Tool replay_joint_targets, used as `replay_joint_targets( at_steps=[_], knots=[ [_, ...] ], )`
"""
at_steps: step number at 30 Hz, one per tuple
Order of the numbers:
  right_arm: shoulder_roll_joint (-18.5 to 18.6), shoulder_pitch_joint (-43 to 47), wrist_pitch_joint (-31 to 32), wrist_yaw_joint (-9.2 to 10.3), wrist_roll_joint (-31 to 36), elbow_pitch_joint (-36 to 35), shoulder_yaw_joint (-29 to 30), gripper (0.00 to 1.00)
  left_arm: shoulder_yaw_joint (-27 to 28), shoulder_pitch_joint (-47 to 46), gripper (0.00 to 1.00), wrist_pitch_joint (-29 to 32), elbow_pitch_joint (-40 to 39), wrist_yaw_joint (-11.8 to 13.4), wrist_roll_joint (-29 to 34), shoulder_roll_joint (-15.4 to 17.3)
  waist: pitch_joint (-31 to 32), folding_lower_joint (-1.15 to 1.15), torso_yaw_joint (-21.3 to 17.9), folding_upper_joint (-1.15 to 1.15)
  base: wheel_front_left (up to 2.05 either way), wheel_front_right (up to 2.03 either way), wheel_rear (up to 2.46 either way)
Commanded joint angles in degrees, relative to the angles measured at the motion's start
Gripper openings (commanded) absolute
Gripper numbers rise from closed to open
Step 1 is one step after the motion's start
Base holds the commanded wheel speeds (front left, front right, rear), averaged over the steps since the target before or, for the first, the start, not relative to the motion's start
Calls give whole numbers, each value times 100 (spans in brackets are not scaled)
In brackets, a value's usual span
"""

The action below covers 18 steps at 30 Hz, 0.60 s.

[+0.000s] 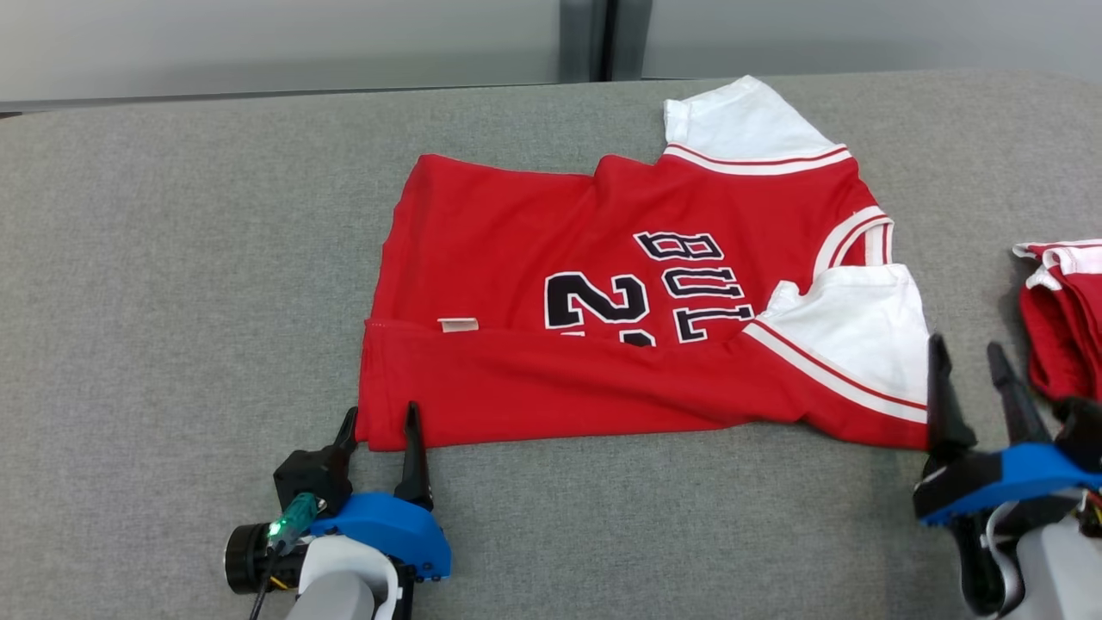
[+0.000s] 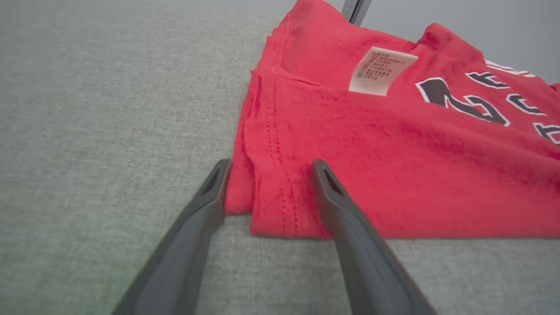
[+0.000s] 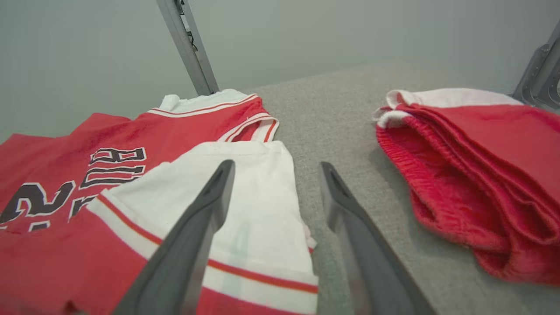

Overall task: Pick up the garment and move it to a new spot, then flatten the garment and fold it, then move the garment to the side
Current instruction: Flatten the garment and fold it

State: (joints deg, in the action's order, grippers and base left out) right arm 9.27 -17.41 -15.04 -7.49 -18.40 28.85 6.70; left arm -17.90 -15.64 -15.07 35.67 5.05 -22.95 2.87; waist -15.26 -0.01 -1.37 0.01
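The garment (image 1: 603,301) is a red jersey with white sleeves and black lettering, lying on the grey table (image 1: 172,258) with its near edge folded over. My left gripper (image 1: 379,422) stands open at the jersey's near left corner (image 2: 271,197), its fingers straddling the hem with nothing pinched. At the near right corner, my right gripper (image 1: 968,366) is open too, one finger over the white sleeve (image 3: 245,210) and the other over bare table. A white care label (image 2: 380,70) shows on the fold.
A second folded red and white garment (image 1: 1063,310) lies at the table's right edge, close to my right gripper (image 3: 275,170). Grey felt stretches wide to the left and front. A wall with a metal post (image 3: 188,43) stands behind.
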Motion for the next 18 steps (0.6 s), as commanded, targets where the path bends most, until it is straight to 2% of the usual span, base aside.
replay_joint_targets(
  at_steps=[1, 5, 6, 7, 8, 12, 18],
  knots=[
    [4, 166, -17, -1, 42, 12, -82, 100, -28, 16, 100, -12, 123, 87, -22, 1, 11, 1, -29, -1, 0, 0, 0],
    [-31, 375, -17, -1, 49, 76, -170, 100, -92, -56, 100, 22, 499, 147, -204, 1, 18, 1, -76, -1, 0, 0, 0],
    [-60, 408, -17, -1, 32, 118, -195, 100, -107, -80, 84, 25, 567, 139, -244, 1, 17, 1, -87, -1, 0, 0, 0],
    [-73, 432, -17, -1, 13, 151, -231, 100, -146, -113, 31, 28, 631, 124, -243, 1, 15, 1, -93, -1, 0, 0, 0],
    [-78, 449, -17, -1, 6, 195, -271, 100, -195, -119, 0, 37, 703, 85, -291, 1, 15, 1, -98, -1, 0, 0, 0],
    [-112, 474, -17, -1, 13, 406, -326, 100, -320, -187, 0, 40, 844, -8, -375, -1, -2, 1, -92, -1, 0, 0, 0],
    [-157, 320, -16, -1, 127, 776, -92, 100, -483, -281, 0, 41, 810, -45, -442, -7, -48, 1, -13, -1, 0, 0, 0]
  ],
)
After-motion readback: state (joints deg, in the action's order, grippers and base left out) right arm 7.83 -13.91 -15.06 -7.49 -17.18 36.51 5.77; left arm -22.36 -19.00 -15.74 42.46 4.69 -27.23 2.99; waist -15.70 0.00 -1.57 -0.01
